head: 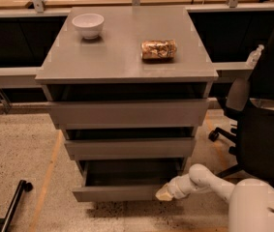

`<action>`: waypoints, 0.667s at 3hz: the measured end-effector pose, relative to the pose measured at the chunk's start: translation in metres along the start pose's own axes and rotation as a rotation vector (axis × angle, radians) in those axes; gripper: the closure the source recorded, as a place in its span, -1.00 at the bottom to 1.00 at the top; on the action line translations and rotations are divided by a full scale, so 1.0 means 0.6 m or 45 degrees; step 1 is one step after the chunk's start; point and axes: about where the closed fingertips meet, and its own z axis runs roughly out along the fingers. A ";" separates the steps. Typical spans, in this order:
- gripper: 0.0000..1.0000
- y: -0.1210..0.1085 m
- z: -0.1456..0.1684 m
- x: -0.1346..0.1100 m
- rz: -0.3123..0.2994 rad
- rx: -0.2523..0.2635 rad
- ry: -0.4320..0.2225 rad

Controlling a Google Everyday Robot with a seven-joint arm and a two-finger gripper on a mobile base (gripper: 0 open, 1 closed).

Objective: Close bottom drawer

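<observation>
The grey cabinet [127, 57] has three drawers, all pulled out a little. The bottom drawer [117, 192] sticks out furthest, its shallow grey box open to view and its flat grey front near the floor. My gripper [165, 193] is at the right end of that drawer front, touching or almost touching it. My white arm [209, 180] reaches to it from the lower right.
A white bowl [88, 24] and a brown drink can [159, 49] lie on the cabinet top. A black office chair [262, 115] stands close on the right. A black bar with a wheel [15, 197] lies on the speckled floor at lower left.
</observation>
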 end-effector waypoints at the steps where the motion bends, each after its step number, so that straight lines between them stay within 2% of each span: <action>1: 1.00 -0.044 0.003 -0.027 -0.031 0.053 -0.037; 2: 1.00 -0.044 0.003 -0.027 -0.031 0.052 -0.037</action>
